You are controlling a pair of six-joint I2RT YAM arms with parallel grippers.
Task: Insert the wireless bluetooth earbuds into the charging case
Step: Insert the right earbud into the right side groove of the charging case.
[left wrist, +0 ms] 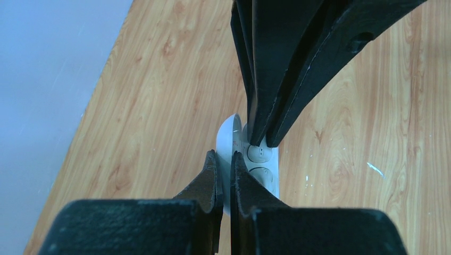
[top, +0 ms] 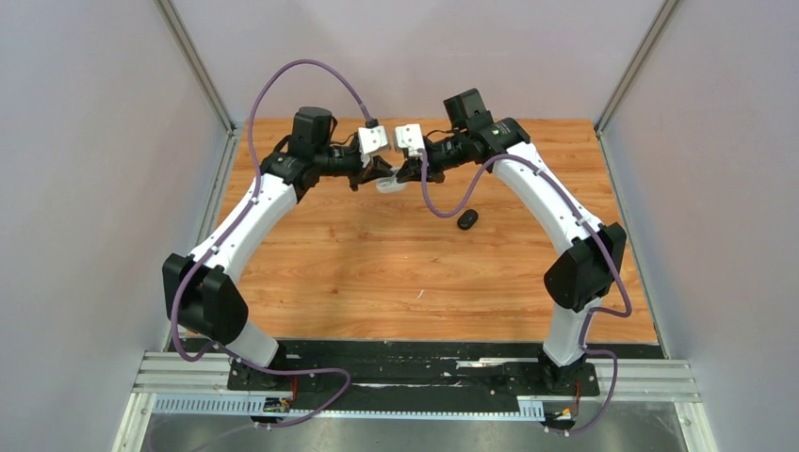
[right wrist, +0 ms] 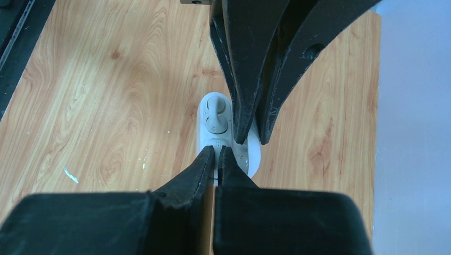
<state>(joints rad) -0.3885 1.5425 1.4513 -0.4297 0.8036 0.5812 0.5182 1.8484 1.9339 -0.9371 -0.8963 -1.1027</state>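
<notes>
An open white charging case [top: 388,186] is at the far middle of the table, where both grippers meet. My left gripper [left wrist: 224,156] is shut on the case's upright lid [left wrist: 230,130], a thin white wall between its fingers. Two white earbuds [left wrist: 259,154] [left wrist: 261,173] sit in the case's wells. My right gripper [right wrist: 218,151] is shut, its tips resting on the nearer white earbud [right wrist: 217,142]. The other earbud [right wrist: 215,114] lies seated beyond it. From above, the left gripper [top: 380,177] and right gripper [top: 407,175] face each other over the case.
A black oval case [top: 467,219] lies shut on the wood to the right of the grippers, under the right arm's purple cable. Grey walls stand on the left, right and far sides of the wooden table [top: 377,273].
</notes>
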